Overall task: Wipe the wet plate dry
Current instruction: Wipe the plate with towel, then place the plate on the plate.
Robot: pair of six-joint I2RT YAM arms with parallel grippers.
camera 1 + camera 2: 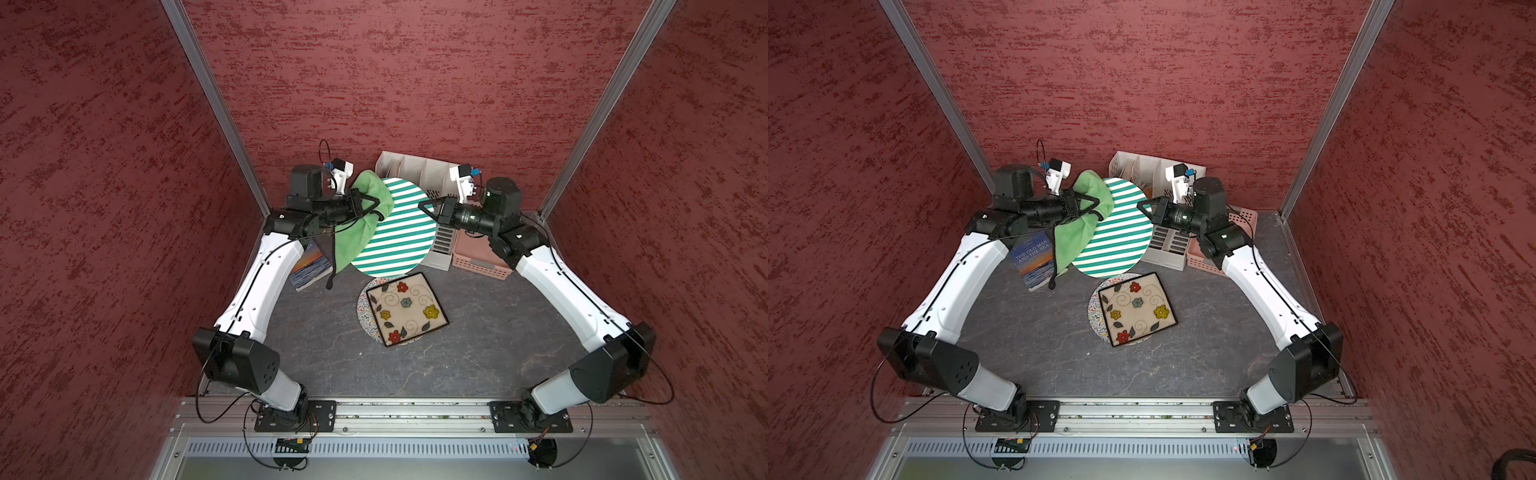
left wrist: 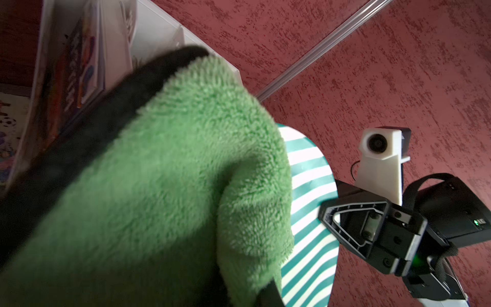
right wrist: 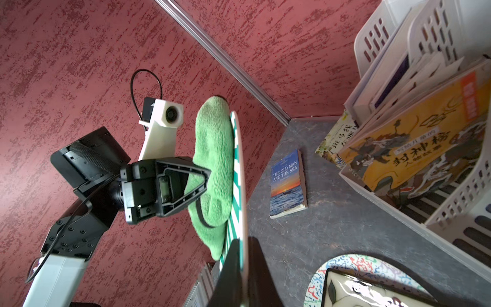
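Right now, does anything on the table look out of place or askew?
Yes. The square floral plate lies askew on a round patterned plate, its corners past the rim. A paperback book lies loose on the table, outside the white organizer.

Both top views: even, diffuse light, sharp throughout. Left wrist view: green towel point(image 2: 159, 186) close, soft-focused, lower part in shadow. Right wrist view: right claw point(image 3: 244, 240) blurred and dark; background sharp.

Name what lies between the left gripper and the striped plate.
The green cloth, held by the left gripper against the striped plate; the right wrist view shows it.
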